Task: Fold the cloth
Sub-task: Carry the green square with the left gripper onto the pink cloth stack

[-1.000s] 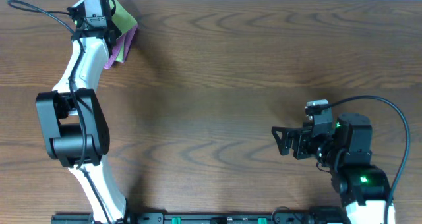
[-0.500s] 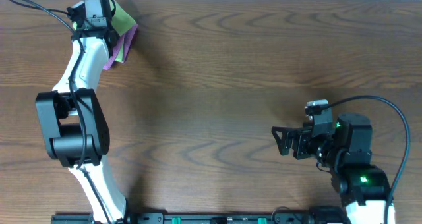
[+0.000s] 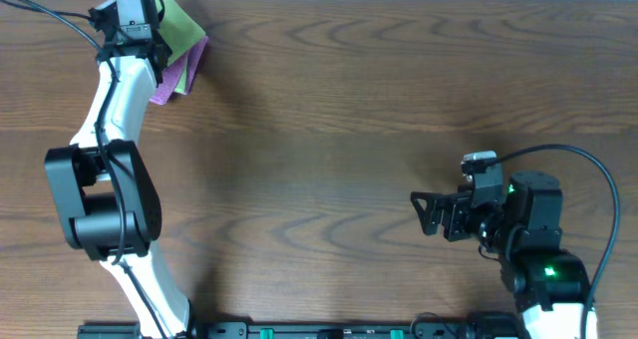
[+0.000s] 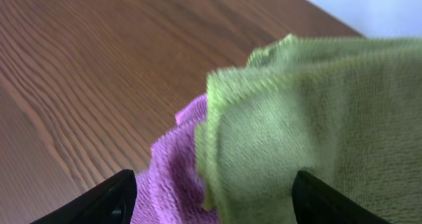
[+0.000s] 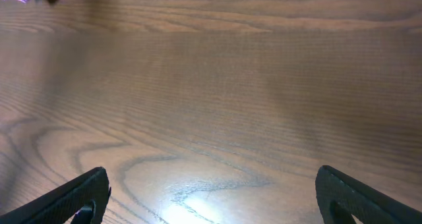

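Overhead view, bench at 11 o'clock: small lime-green soft fabric cloth overlapping purple folded cloth. Left end effector open, held above both; right end effector open, idle near 4 o'clock. Risk on closing: pinching purple with green, dragging both.

Overhead: straight down on table. Left wrist: close on cloth. Right wrist: low, cloth distant.

Purple folded cloth near the far left corner, dark brown wood-grain table
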Available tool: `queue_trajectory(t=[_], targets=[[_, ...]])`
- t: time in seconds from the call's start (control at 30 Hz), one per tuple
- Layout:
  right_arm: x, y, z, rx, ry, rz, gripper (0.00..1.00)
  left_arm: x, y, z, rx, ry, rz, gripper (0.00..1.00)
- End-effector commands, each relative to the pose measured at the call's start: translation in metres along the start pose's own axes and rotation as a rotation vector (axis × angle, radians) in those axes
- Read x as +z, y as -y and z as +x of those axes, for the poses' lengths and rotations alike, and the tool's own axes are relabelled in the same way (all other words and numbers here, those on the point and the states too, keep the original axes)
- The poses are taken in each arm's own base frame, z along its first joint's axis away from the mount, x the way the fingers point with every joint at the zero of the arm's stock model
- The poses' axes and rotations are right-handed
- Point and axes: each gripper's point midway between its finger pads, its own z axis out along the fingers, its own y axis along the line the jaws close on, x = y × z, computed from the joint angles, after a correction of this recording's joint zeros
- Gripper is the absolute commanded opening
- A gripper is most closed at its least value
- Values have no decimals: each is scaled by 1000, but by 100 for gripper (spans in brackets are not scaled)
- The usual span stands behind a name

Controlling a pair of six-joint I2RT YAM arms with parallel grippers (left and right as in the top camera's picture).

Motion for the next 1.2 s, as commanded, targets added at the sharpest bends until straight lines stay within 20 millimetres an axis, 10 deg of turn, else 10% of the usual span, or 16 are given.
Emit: queue_trajectory(t=[0.0, 0.9, 1.17], targets=[[0, 2, 0, 13, 3, 4, 99, -17, -7, -23, 3, 54, -10, 77], [0, 2, 0, 13, 3, 4, 99, -67, -22, -43, 37, 70, 8, 78], [0, 2, 0, 13, 3, 4, 99, -108, -30, -33, 107, -10, 72, 25]])
